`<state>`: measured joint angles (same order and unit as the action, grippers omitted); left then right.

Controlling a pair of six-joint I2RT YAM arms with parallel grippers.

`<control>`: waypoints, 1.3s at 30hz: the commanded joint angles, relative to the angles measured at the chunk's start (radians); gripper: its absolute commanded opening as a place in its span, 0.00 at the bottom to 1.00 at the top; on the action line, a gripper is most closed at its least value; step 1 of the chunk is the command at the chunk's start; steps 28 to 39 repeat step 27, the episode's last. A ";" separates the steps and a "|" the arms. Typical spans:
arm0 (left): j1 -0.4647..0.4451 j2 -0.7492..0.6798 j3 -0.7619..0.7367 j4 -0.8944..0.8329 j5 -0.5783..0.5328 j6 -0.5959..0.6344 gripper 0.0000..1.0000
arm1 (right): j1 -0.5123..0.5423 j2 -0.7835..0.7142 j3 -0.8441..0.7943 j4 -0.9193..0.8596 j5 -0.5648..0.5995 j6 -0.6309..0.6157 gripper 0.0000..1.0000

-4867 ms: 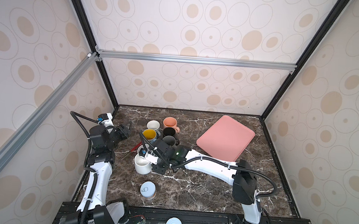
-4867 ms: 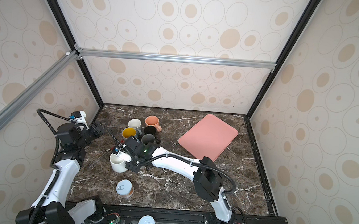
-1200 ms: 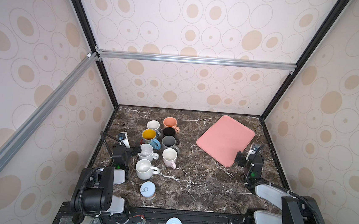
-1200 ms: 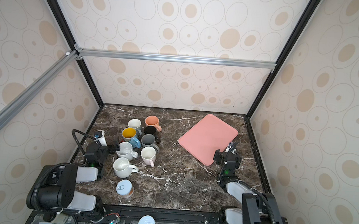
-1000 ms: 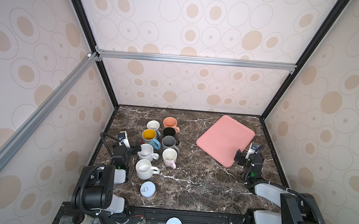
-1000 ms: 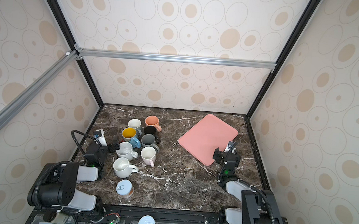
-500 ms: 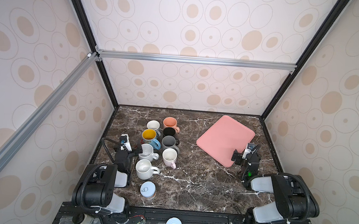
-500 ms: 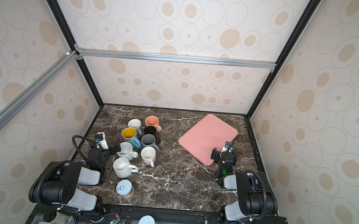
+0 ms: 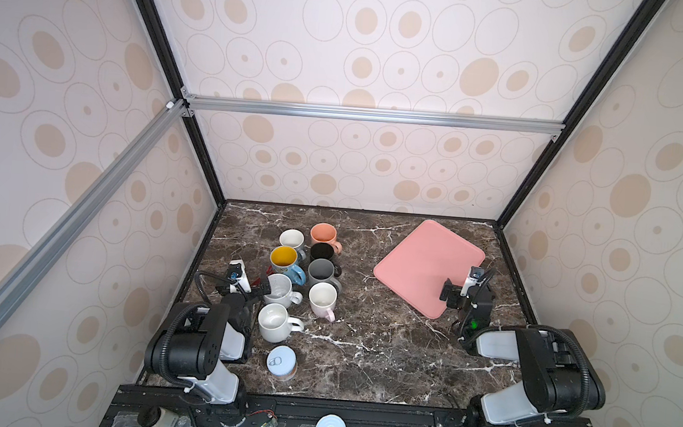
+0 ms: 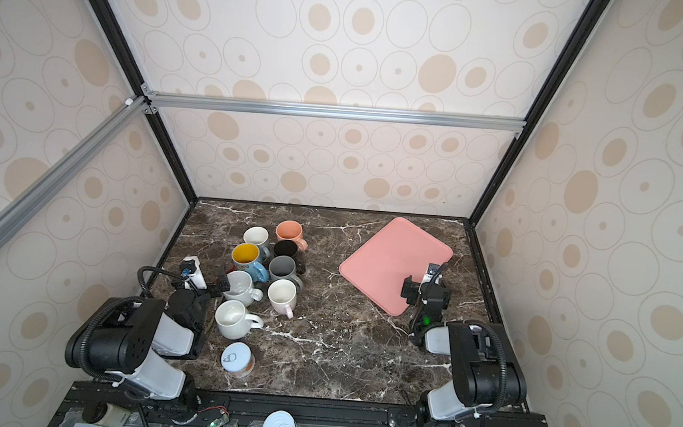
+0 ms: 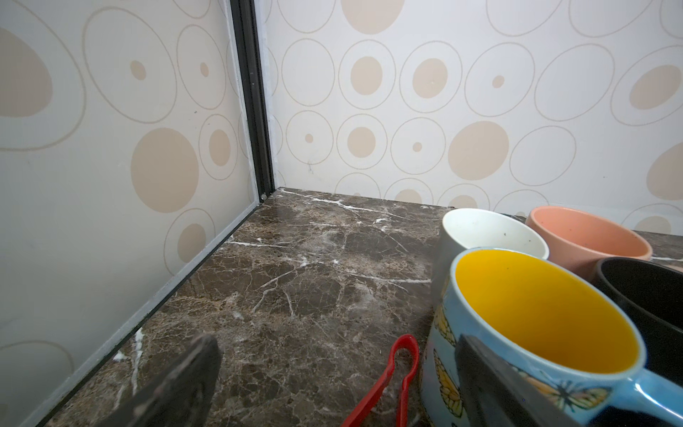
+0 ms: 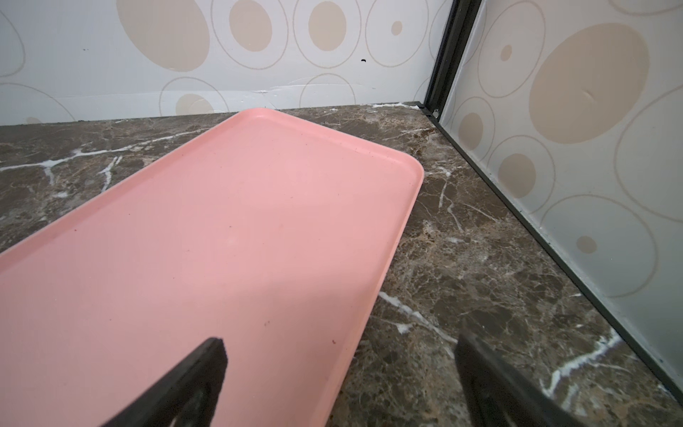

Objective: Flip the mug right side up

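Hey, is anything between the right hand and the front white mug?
Mostly bare table. The pink-handled mug, beside the white mug, sits close to the straight path from the open right hand over the tray edge.

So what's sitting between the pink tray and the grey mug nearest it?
Nothing. In both top views only bare marble tabletop lies between the pink tray and the grey mug.

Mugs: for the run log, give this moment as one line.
mugs: all upright | left gripper: open, empty | right gripper: open, empty, over pink tray edge
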<state>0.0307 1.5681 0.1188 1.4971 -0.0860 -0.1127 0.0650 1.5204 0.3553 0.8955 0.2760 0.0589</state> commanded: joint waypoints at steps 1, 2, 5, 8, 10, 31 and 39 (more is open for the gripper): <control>-0.006 0.008 0.028 -0.001 0.017 0.032 1.00 | -0.004 0.008 0.026 -0.035 -0.001 -0.012 1.00; -0.006 0.005 0.043 -0.027 0.026 0.034 1.00 | -0.004 0.009 0.029 -0.039 -0.002 -0.014 1.00; -0.006 0.010 0.089 -0.111 0.086 0.060 1.00 | -0.005 0.010 0.030 -0.041 -0.002 -0.014 1.00; -0.006 0.013 0.101 -0.126 0.171 0.094 1.00 | -0.005 0.011 0.030 -0.040 -0.001 -0.014 1.00; -0.008 0.012 0.099 -0.124 0.176 0.097 1.00 | -0.004 0.010 0.030 -0.041 -0.002 -0.014 1.00; -0.008 0.012 0.102 -0.130 0.173 0.097 1.00 | -0.002 0.011 0.042 -0.059 -0.012 -0.021 1.00; -0.008 0.012 0.102 -0.130 0.173 0.097 1.00 | -0.002 0.011 0.042 -0.059 -0.012 -0.021 1.00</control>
